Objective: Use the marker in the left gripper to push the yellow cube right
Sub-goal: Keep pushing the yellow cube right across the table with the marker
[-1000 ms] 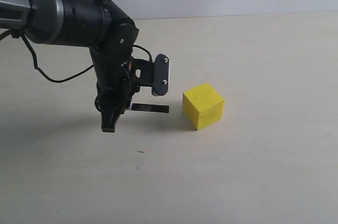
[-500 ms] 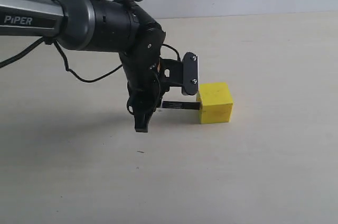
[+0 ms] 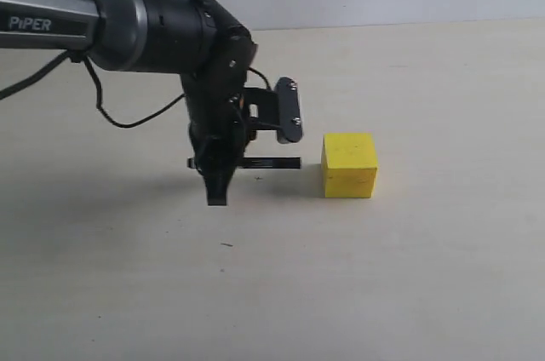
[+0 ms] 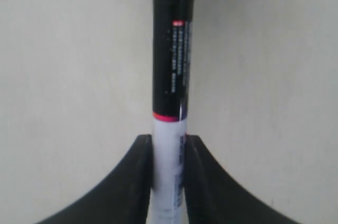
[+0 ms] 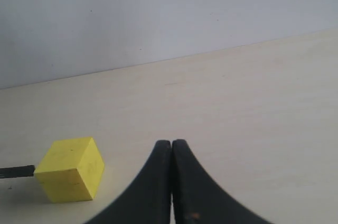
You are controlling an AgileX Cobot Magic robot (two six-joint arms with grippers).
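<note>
A: Step in hand?
B: Pushing stroke, judged not yet finished. Seen with the left gripper (image 3: 217, 189) pinching the marker (image 3: 271, 163) by its white barrel, jaws clamped on either side in the left wrist view, black end levelled toward the yellow cube (image 3: 349, 165).
A: Contact?
B: Apart in the exterior view, with a bare strip of table (image 3: 426, 276) between tip and cube's left face. Seemingly touching from the right wrist view, though probably just the angle.
A: Cube's place?
B: Flat on the table, just right of the marker tip.
A: Next move?
B: Close the gap, meet the left face near its middle, then drive rightward, low and straight. If off-centre, likely to spin the cube.
A: And the right gripper (image 5: 171, 147)?
B: Pressed together, holding nothing, apart from the cube.
A: Containers?
B: None seen.
</note>
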